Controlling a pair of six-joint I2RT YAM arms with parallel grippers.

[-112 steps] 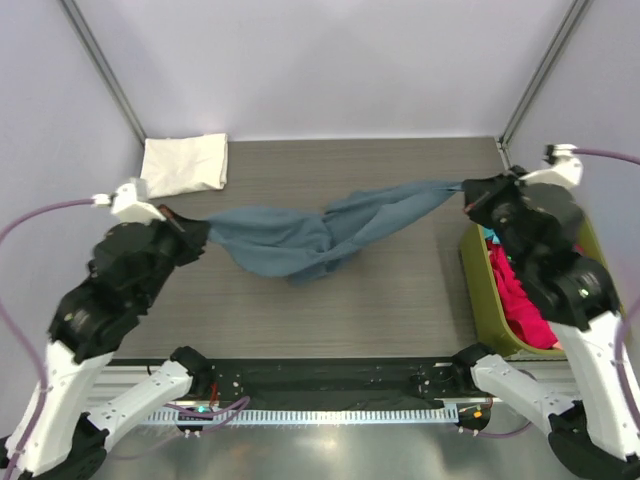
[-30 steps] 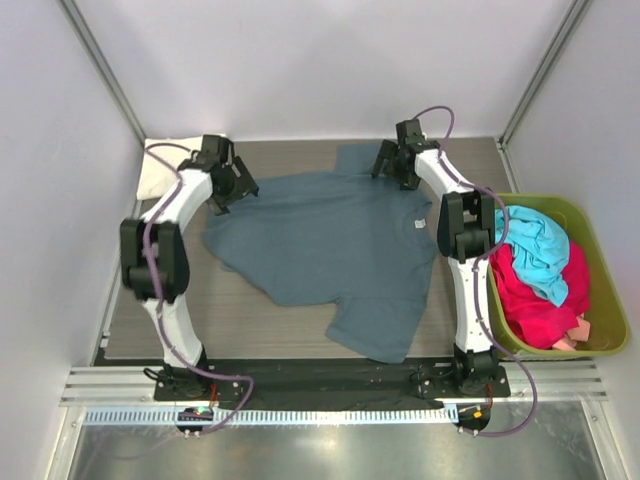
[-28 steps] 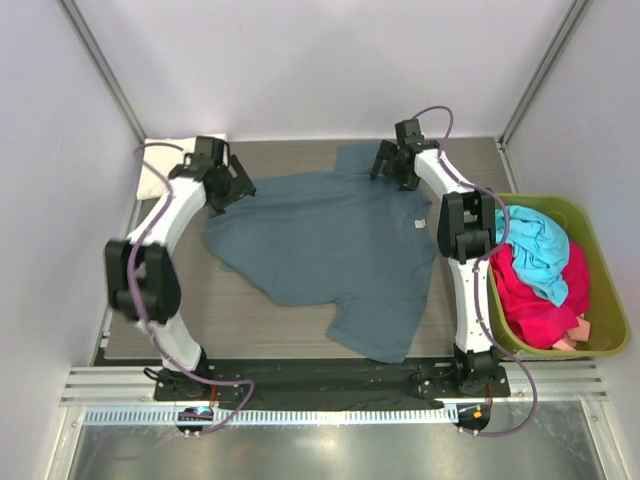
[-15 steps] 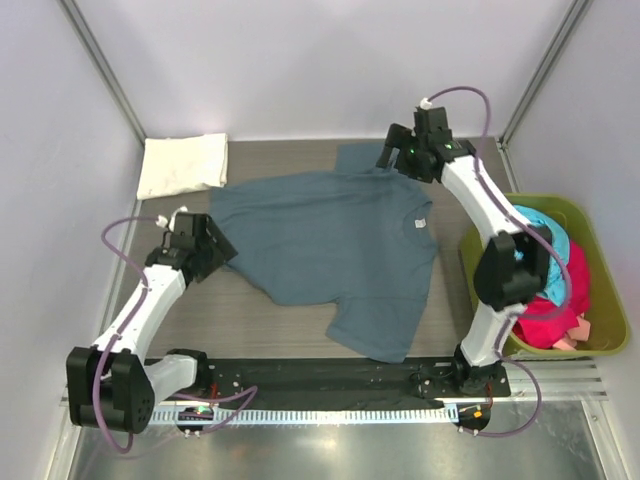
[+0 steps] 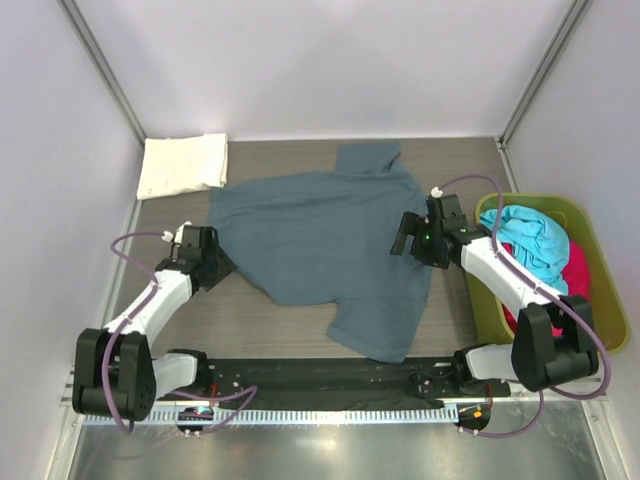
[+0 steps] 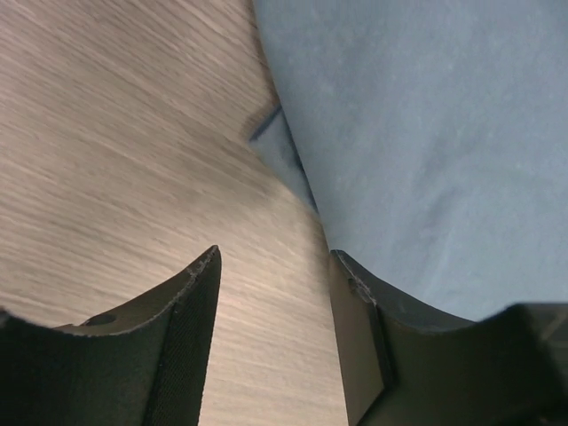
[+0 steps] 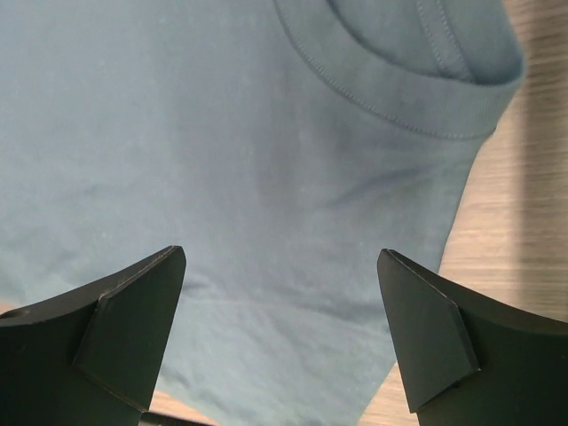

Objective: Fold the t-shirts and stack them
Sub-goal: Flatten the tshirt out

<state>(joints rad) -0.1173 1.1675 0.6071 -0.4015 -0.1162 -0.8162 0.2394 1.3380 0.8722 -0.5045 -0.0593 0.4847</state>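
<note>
The slate-blue t-shirt (image 5: 320,240) lies spread on the middle of the surface (image 5: 450,160), collar (image 7: 390,84) toward 3 o'clock; its near sleeve (image 5: 375,325) at 6 o'clock sits skewed, so a fold could come out crooked. The left claw (image 6: 273,266), spread at the 9 o'clock hem (image 6: 284,151), may catch only one layer, while the right claw (image 7: 280,257) hangs spread beside the collar.
</note>
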